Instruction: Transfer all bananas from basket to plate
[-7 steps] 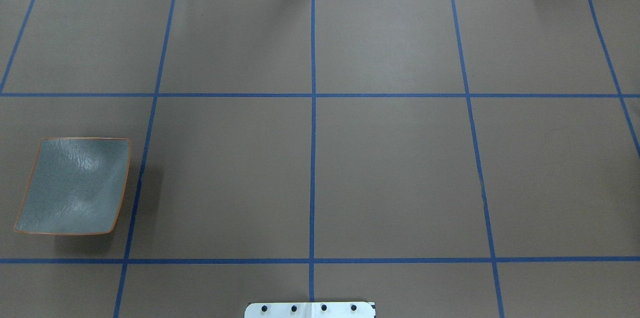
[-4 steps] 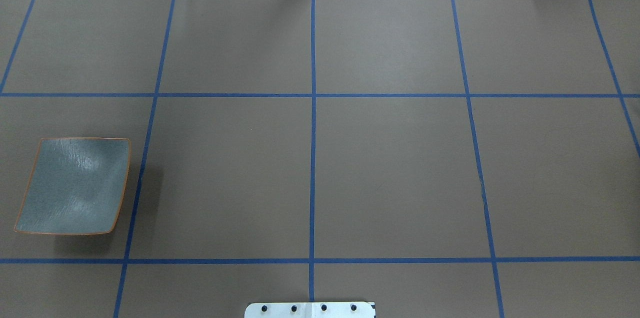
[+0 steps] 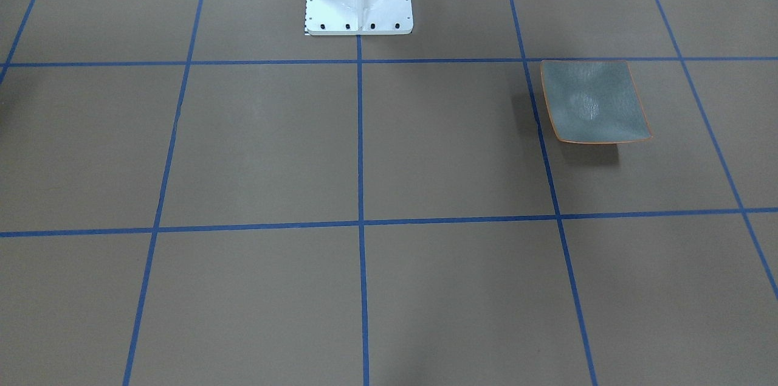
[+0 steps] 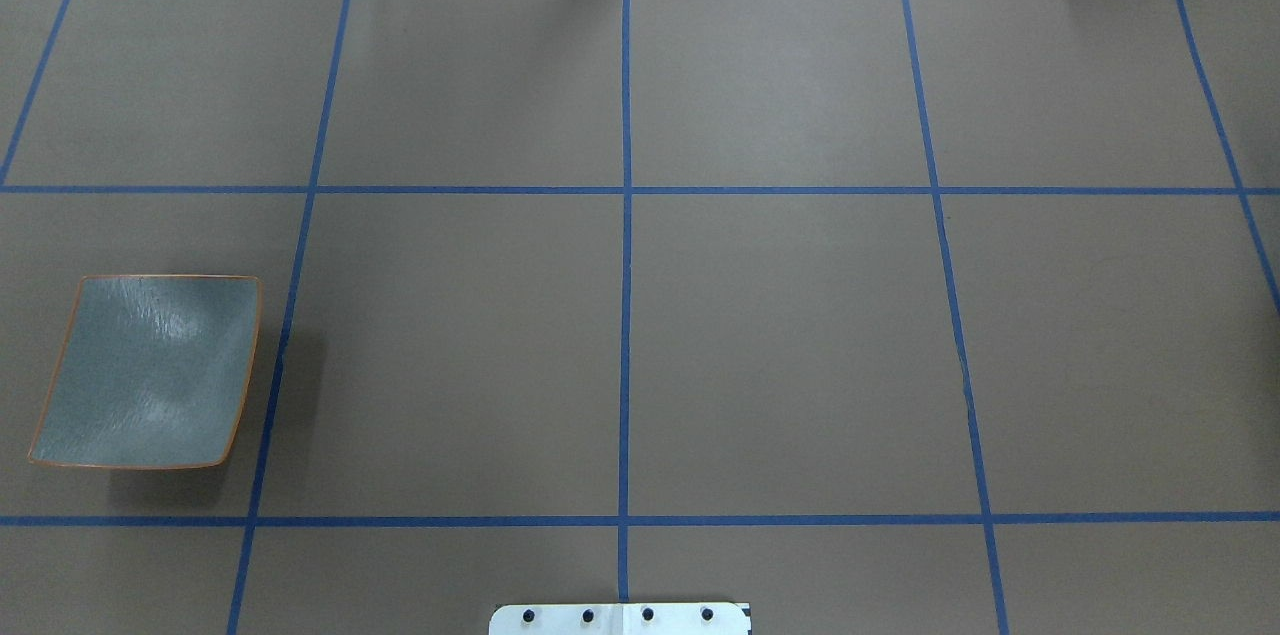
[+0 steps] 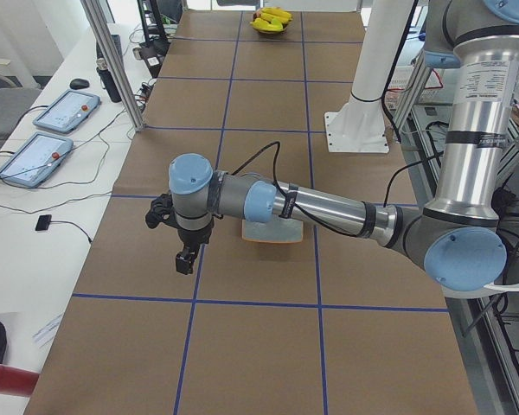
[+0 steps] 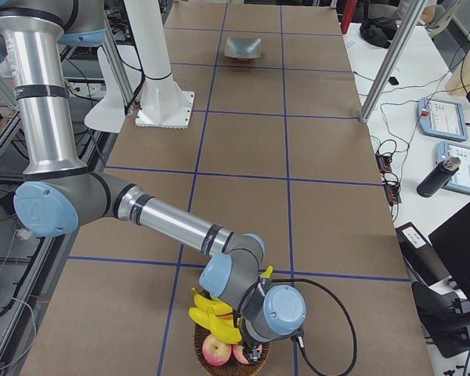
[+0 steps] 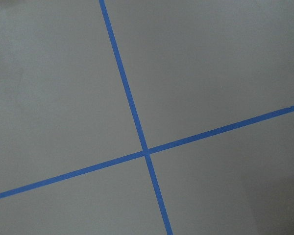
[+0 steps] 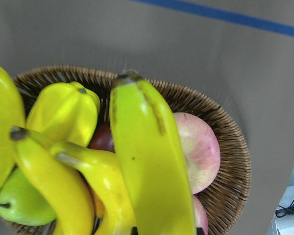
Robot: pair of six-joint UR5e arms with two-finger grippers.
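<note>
Plate [image 4: 150,370]: square, grey-green, orange-rimmed, lying on the left side of the table [image 4: 780,335]. Bananas [image 8: 147,161]: yellow, one held by the right gripper, the others piled over apples [image 8: 201,152] in the wicker basket [image 8: 230,161] at the table's right end. Right gripper [image 6: 251,346]: over the basket, gripping a banana. Left gripper [image 5: 184,258]: above the table just beside the plate; open or closed cannot be told.

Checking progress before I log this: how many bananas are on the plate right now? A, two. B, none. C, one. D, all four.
B: the plate shows only its bare grey-green surface in the overhead and front-facing views, while one banana is held above the basket and the others lie in it in the right wrist view.
</note>
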